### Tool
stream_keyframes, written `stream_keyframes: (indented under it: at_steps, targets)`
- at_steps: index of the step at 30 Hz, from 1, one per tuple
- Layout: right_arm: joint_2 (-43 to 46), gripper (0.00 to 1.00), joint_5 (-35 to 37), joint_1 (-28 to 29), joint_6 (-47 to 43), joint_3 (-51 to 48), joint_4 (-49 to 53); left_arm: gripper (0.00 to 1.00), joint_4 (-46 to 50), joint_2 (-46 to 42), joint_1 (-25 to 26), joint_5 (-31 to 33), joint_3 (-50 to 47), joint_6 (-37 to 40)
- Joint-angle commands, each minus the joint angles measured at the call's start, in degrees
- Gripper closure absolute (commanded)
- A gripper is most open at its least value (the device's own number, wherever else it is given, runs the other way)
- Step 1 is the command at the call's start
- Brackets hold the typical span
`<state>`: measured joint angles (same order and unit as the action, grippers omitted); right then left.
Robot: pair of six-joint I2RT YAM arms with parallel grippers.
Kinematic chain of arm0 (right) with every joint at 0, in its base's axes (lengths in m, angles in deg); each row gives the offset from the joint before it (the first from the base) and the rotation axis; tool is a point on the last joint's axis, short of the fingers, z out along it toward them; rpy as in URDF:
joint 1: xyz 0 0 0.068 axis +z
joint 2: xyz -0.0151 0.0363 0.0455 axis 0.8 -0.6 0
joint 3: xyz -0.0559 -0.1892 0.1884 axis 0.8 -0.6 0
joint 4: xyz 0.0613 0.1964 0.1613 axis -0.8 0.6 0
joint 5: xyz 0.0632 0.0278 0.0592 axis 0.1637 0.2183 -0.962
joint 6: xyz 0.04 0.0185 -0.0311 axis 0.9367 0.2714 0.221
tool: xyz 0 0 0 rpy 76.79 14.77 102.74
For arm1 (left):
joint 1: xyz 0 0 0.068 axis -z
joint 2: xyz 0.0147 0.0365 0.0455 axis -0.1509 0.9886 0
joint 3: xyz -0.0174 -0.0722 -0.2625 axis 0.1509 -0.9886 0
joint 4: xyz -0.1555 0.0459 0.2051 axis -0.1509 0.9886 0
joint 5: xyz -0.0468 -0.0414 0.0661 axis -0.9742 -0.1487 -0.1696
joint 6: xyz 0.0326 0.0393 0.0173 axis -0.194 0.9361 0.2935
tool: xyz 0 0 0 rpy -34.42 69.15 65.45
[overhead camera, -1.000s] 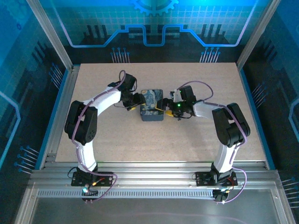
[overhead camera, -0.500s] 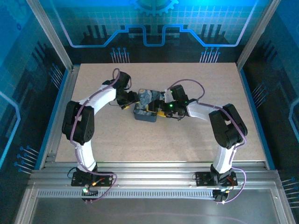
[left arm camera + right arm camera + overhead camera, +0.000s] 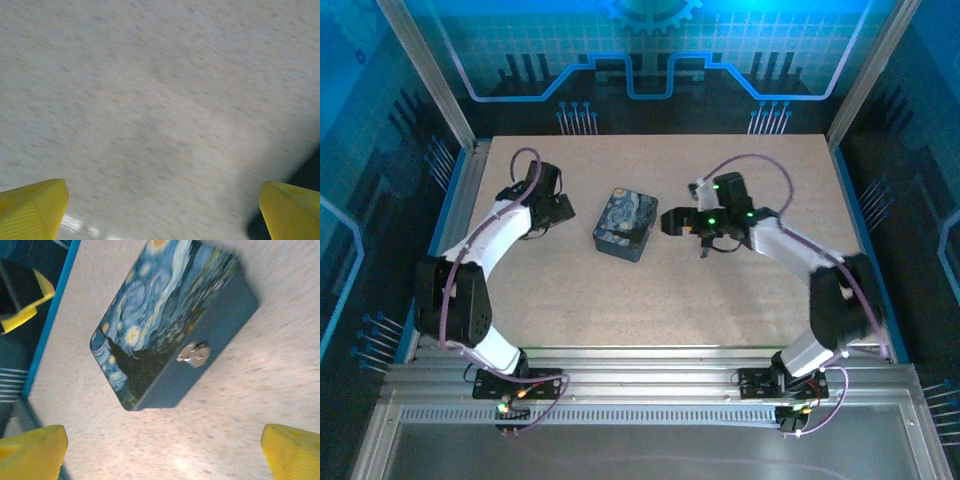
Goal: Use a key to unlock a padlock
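Left gripper (image 3: 162, 210): its yellow fingers are wide apart, with bare table (image 3: 150, 100) under them. It hangs to the left of the box, well apart from it.
Right gripper (image 3: 162, 452): its fingers are wide apart too and hold nothing. It points at the box from the right side.
Box (image 3: 165, 325): blue, with a swirly sky picture on its lid. It lies flat on the table between the two grippers.
Padlock (image 3: 193, 354): small and shiny, on the side wall of the box that faces the right gripper.
Key: neither gripper has it between its fingers.
What could go wrong: the box is loose, so a push on the padlock may slide or turn it. The padlock is tiny, so the fingers may slip off it.
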<state>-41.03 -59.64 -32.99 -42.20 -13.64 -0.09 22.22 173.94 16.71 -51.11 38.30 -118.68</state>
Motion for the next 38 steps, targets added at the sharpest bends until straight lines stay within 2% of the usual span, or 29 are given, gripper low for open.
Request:
stream_keyframes:
  at_steps: [1,2,4,8,10,11,13,14,16,18,21,23,24,25,38]
  targets:
    - [10.4,0.00,16.2,-2.6,-16.7,-7.0,-0.9,0.01,-21.7,-7.1,-0.3,14.4,-12.2,14.8]
    - [13.0,0.00,20.5,-3.9,-19.3,-11.5,-4.2,0.01,-29.8,-8.9,-0.3,12.9,-17.1,20.4]
    - [15.4,0.00,24.0,-7.0,-21.4,-15.3,-7.4,0.04,-42.6,-11.4,-0.3,8.9,-25.4,27.6]
    - [16.6,0.00,25.3,-13.3,-20.6,-22.7,-16.5,0.07,-56.8,-10.2,-0.6,5.4,-33.0,29.6]
    - [16.1,0.00,25.5,-16.6,-19.2,-26.6,-23.6,0.07,-67.6,-8.0,-0.6,4.7,-36.9,30.9]
    - [15.7,0.00,25.0,-17.9,-18.9,-28.5,-28.1,0.02,-73.8,-6.7,-0.7,3.0,-39.1,32.7]
    - [14.4,0.00,24.5,-19.4,-19.0,-31.4,-34.3,0.01,-79.6,-4.7,-0.9,-1.3,-41.6,33.9]
    - [13.5,0.00,24.6,-19.6,-19.8,-32.5,-37.1,0.01,-84.0,-3.8,-1.1,-1.3,-43.0,34.2]
    - [11.5,0.00,25.4,-19.7,-20.2,-33.6,-42.2,0.01,-85.0,-4.4,-3.5,-6.1,-45.0,31.7]
    - [9.9,0.00,24.9,-19.8,-20.8,-35.1,-48.5,0.01,-94.6,-0.2,-4.5,-9.0,-47.4,32.2]
    - [3.3,0.00,23.8,-18.9,-22.5,-34.6,-53.5,0.01,-88.9,-1.2,-5.4,-13.7,-45.3,32.4]
    - [-0.7,0.00,26.7,-17.1,-23.6,-34.4,-58.2,0.01,-87.6,-1.4,-5.7,-13.5,-44.8,31.8]
    - [0.7,0.00,26.0,-17.2,-23.7,-32.6,-51.5,0.01,-88.1,-1.1,-5.7,-12.2,-44.7,31.5]
    - [-0.2,0.00,25.8,-17.2,-23.8,-33.7,-55.3,0.01,-88.0,-1.3,-5.7,-11.1,-44.7,31.4]
    - [0.3,0.00,26.5,-17.1,-23.5,-33.2,-53.5,0.01,-87.0,-1.3,-6.6,-13.7,-44.3,30.8]
